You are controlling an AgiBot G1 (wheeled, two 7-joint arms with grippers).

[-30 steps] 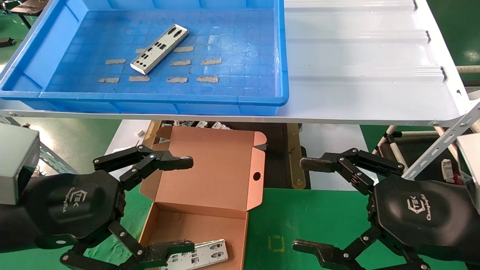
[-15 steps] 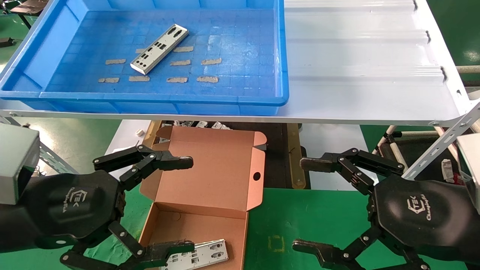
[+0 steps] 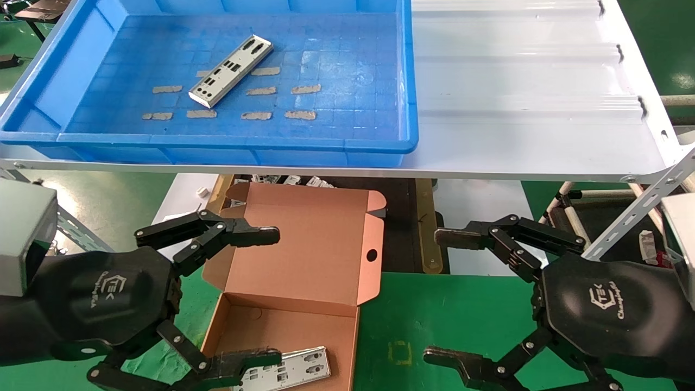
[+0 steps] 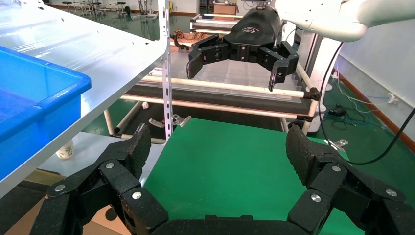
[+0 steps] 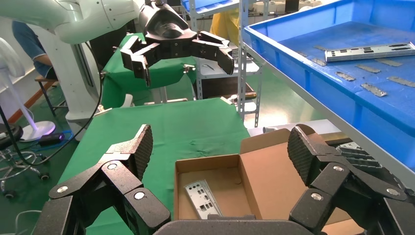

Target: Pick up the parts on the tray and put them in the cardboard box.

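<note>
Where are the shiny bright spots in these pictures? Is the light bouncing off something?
Head view: light bounces off the white shelf in pale streaks along its ridges. A faint sheen lies on the blue tray floor, and the silver part inside it gleams. Left wrist view: the shelf glares bright white. Right wrist view: the cardboard box looks matte, with no glare.

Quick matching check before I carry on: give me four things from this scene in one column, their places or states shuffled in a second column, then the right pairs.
Things:
1. part in the tray
2. part in the cardboard box
3. left gripper
4. right gripper

Places or states:
A. open, over the green mat
B. lying diagonally on the blue grid floor among tan strips
C. open, over the open box
D. flat on the box floor, near its front

Pairs: 1-B, 2-D, 3-C, 4-A
</note>
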